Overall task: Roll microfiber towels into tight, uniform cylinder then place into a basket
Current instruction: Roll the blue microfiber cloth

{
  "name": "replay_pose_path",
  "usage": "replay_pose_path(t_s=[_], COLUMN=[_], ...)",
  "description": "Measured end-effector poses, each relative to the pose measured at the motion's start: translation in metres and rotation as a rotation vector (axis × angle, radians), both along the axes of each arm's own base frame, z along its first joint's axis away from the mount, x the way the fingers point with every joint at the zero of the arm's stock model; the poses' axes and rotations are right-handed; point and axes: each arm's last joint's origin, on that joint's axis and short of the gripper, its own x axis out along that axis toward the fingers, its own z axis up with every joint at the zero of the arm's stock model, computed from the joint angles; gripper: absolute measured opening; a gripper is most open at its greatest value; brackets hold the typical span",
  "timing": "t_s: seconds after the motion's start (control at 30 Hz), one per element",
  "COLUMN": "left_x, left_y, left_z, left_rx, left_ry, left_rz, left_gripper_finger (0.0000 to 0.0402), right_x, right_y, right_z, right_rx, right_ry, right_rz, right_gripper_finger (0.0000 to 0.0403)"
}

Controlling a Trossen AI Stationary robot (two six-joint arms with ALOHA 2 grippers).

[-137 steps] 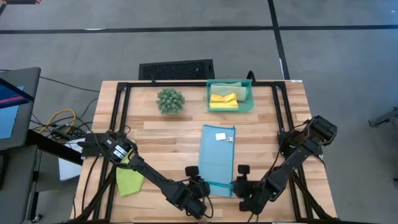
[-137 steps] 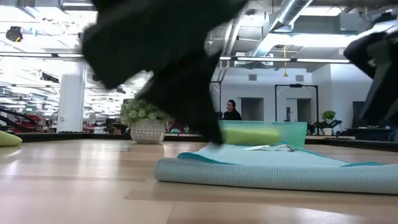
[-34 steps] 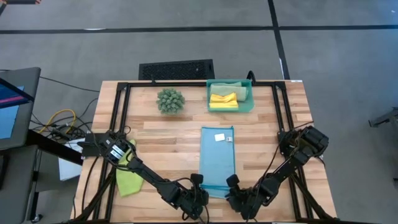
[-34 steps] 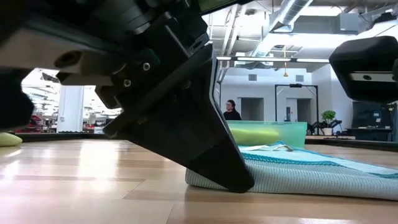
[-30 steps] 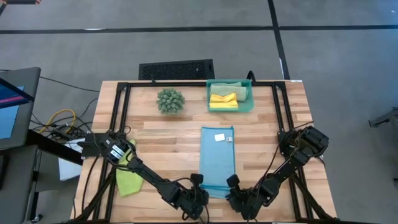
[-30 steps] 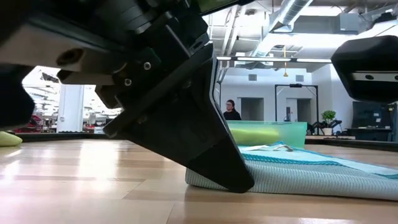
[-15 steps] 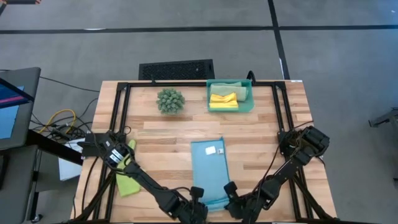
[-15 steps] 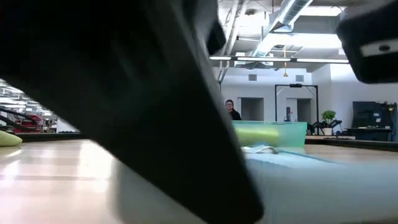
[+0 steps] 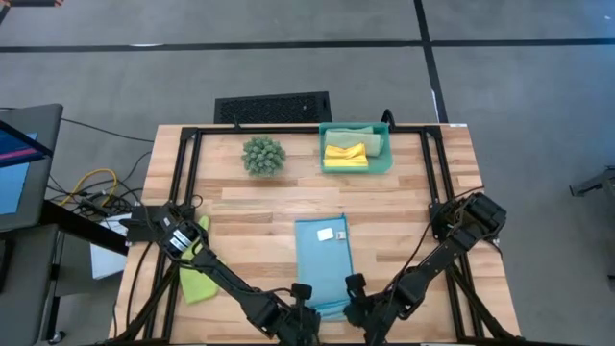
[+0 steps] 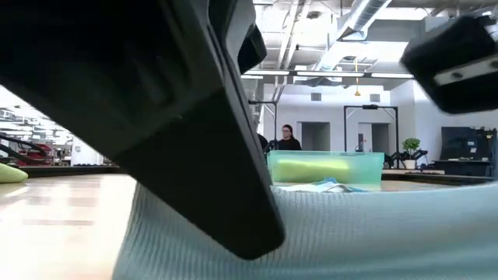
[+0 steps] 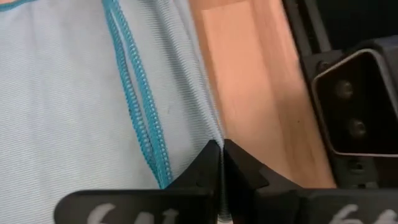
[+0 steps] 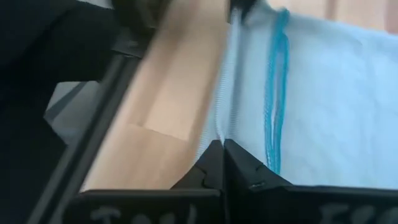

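A light blue towel [image 9: 323,261] lies lengthwise on the wooden table, its white tag [image 9: 325,232] at the far end. My left gripper [image 9: 302,302] is shut on its near left corner and my right gripper [image 9: 350,298] is shut on its near right corner. The near end rises off the table and fills the low view as a ribbed light blue towel [image 10: 350,233]. The teal basket [image 9: 385,154] at the far edge holds a yellow towel [image 9: 345,154] and a sage green towel [image 9: 365,132]. A lime green towel [image 9: 197,280] lies near the left edge, under my left arm. My left gripper [image 11: 221,149] pinches the towel's edge [image 11: 208,127] between its two fingers, beside the teal stitched hems. It comes slanting down from above. The pinched end is raised off the table; the far end lies flat. My right gripper [image 12: 221,148] pinches the towel's edge [image 12: 222,118] between its two fingers, next to the teal stitching. The fingers slant down from above. This corner is lifted off the wood, with the rest trailing onto the table.
A round spiky green plant ball [image 9: 263,155] stands at the far left of the table. A black slotted grille [image 9: 273,107] lies beyond the far edge. Black frame rails [image 9: 190,173] run along the table's sides. Bare wood lies between towel and basket.
Both grippers have gone toward the table's near edge, dragging the light blue towel with them. The towel has slid nearer and a little toward the left. Its near end has come up off the table, while its far end stays flat.
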Motion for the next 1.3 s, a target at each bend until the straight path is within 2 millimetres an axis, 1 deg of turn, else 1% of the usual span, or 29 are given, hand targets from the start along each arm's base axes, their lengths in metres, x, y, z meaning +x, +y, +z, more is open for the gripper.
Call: replay_pose_path(t_s=[0.1,0.2,0.3,0.53,0.67,0.77,0.9,1.0,1.13,1.3], left_x=[0.003,0.004,0.004,0.004,0.004,0.004,0.009,0.012,0.012,0.015], left_y=[0.007,0.011,0.009,-0.006,-0.01,-0.008,0.001,0.005,0.009,0.013], left_z=[-0.001,-0.001,0.0,0.016,0.02,0.02,0.019,0.018,0.016,0.016], left_rx=[0.016,0.016,-0.005,-0.081,-0.08,-0.066,-0.076,-0.092,-0.103,-0.138], left_ry=[0.019,0.033,0.034,0.024,0.011,0.024,0.06,0.072,0.102,0.133], left_rz=[0.021,0.037,0.018,-0.052,-0.092,-0.117,-0.123,-0.146,-0.156,-0.172], left_gripper_finger=[0.0002,0.0002,0.0002,0.0002,0.0002,0.0002,0.0002,0.0002,0.0002,0.0002], right_x=[0.001,0.002,0.0,0.0,0.0,0.0,0.006,0.008,0.013,0.022], right_y=[-0.004,-0.005,-0.002,0.006,0.009,0.008,0.001,-0.009,-0.017,-0.032], right_z=[-0.001,-0.001,0.0,0.008,0.012,0.015,0.012,0.004,-0.002,-0.005], right_rx=[-0.007,-0.005,0.006,0.091,0.143,0.159,0.174,0.227,0.315,0.368], right_ry=[0.02,0.019,0.008,-0.013,-0.004,-0.009,0.011,0.033,0.003,0.042], right_rz=[-0.036,-0.041,-0.032,0.044,0.082,0.068,0.057,0.066,0.074,-0.008], right_gripper_finger=[0.0016,0.0012,0.0012,0.0018,0.0014,0.0015,0.0015,0.0011,0.0014,0.0014])
